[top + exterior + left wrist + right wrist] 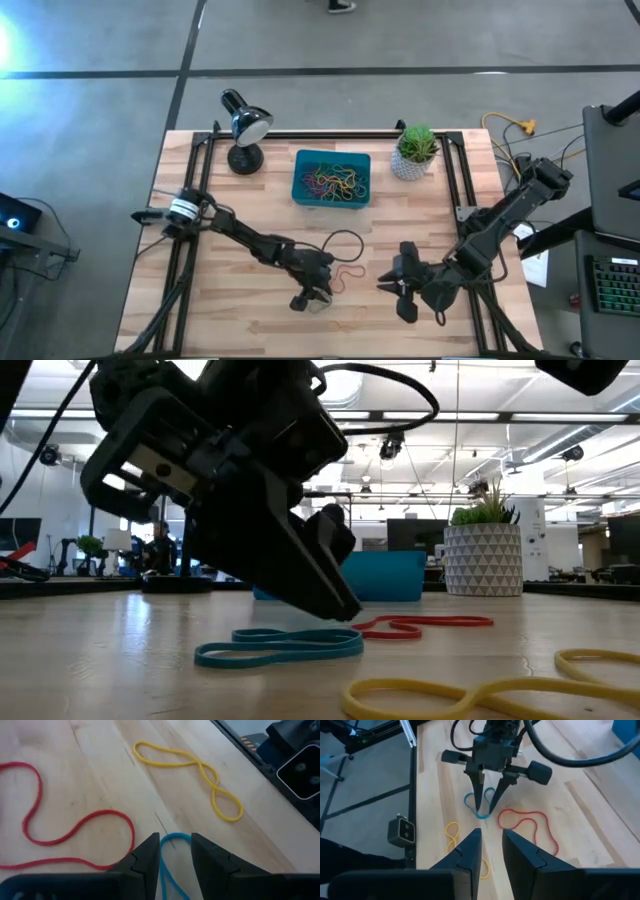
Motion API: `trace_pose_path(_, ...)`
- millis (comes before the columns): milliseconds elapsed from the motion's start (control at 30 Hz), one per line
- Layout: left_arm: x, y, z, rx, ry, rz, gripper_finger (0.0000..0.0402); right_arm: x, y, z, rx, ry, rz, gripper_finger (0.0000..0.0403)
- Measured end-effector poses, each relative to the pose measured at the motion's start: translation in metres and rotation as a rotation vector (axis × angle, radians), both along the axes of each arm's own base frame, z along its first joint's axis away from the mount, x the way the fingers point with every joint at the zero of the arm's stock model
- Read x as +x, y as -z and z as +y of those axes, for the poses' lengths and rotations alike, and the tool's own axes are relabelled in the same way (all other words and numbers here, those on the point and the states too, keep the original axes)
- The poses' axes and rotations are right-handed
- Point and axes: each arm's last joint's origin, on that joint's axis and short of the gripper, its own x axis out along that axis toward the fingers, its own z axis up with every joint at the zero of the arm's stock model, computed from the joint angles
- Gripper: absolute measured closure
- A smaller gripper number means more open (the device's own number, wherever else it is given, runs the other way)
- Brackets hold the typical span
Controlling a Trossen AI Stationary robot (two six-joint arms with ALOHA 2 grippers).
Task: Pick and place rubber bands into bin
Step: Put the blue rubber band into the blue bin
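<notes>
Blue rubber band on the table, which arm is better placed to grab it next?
Left. The left gripper already straddles the blue rubber band, fingers down at the table. The right gripper sits farther off.

Two dark jointed arms; the left arm (240, 236) wears a white band and trails a black cable (345, 240); fingers are black wedges.

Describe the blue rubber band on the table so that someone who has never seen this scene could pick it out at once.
Start at the teal bin and go to the table's near edge, where the left gripper points down. The blue band lies between its fingertips. The red band and yellow band lie close by; only this one is blue.
</notes>
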Motion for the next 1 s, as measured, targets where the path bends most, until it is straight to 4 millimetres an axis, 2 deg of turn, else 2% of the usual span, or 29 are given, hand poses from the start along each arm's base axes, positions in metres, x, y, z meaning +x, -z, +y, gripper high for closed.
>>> trace_pose_path(800,0.006,0.018,-0.006,0.028,0.021,0.01,0.0307,-0.003,0.001,0.003,0.01,-0.002,0.003,0.0335)
trace_pose_path(1000,0.006,0.02,-0.006,0.065,-0.026,0.006,0.0313,-0.003,0.002,0.003,0.019,0.007,0.006,0.0335)
